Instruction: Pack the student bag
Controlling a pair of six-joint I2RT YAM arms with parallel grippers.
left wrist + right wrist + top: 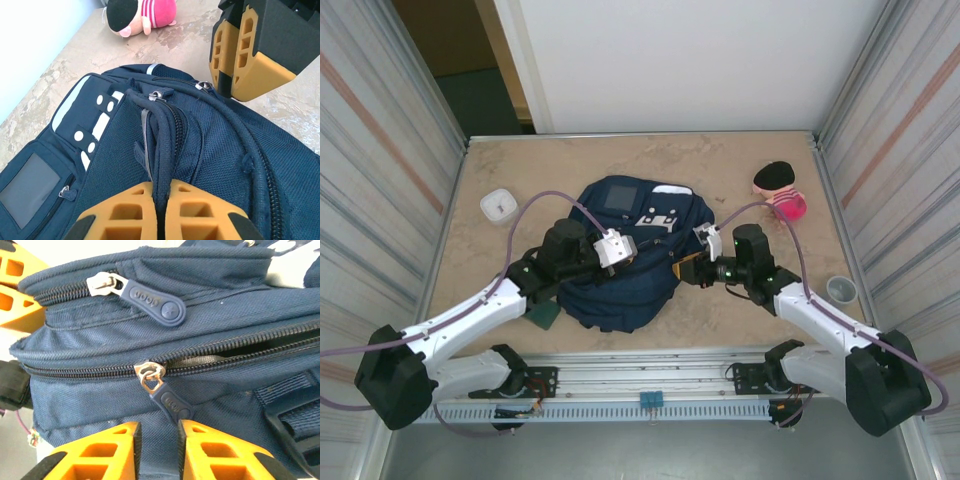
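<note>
Left gripper (161, 192) clamped the navy-blue fabric student bag (620, 290); right gripper (157, 432) hung slightly parted, empty, beside a navy rubber zipper pull (172, 405), embossing unreadable. Pink plush toy (780, 192) lay toward the worktop's far-right corner.

Each arm, left arm (470, 320) and right arm (820, 315), has white link shells between black joint housings and rises from a bulky black base (392, 385). A pale mauve cable (535, 200) runs along each. The left gripper (161, 215) and right gripper (159, 450) carry orange moulded fingers (117, 212) with hollow pockets. A small green light (728, 268), perhaps a status lamp, glows on the right wrist.
</note>
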